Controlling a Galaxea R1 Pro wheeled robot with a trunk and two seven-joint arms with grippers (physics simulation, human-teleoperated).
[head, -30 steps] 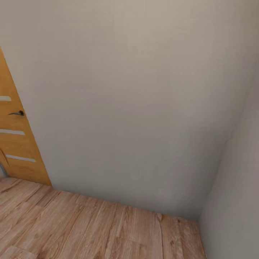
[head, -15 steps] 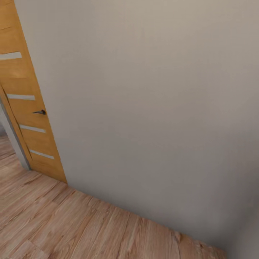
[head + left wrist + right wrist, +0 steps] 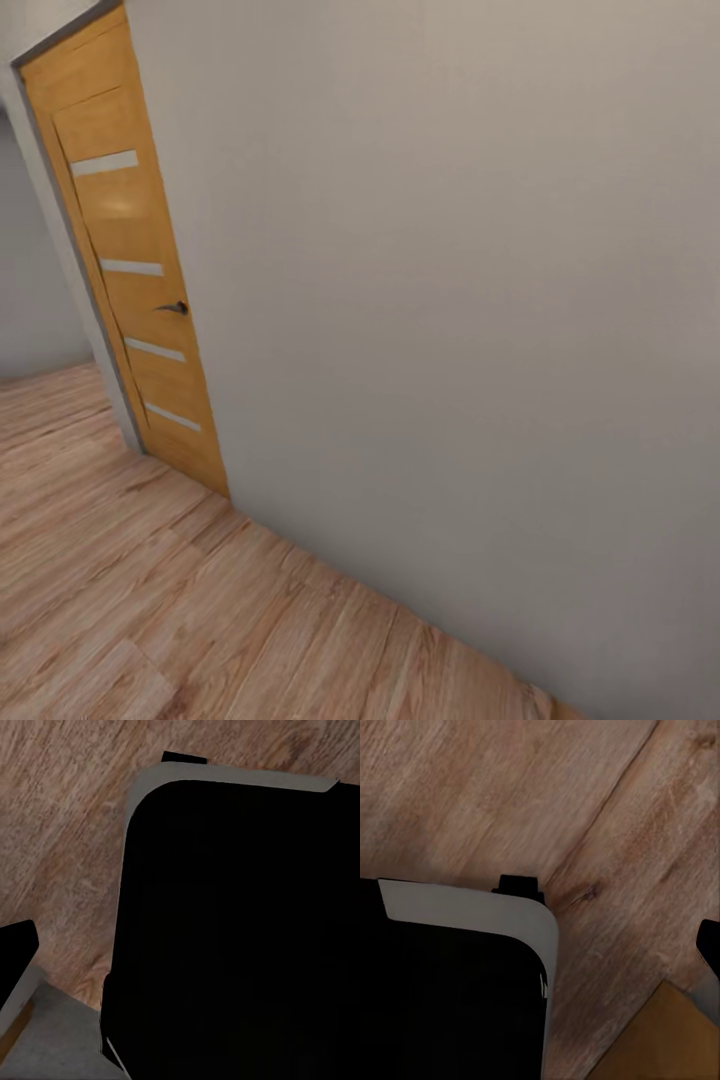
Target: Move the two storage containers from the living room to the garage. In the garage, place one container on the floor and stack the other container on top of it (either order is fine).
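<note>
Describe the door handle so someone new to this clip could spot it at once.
Start at the big plain grey wall; at its left end stands an orange wooden door. The handle is the small dark lever at mid-height, unlike the pale horizontal strips.

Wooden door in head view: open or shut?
Looks shut. The door sits roughly flush with the wall, with a grey frame edge and more wood floor showing to its left.
</note>
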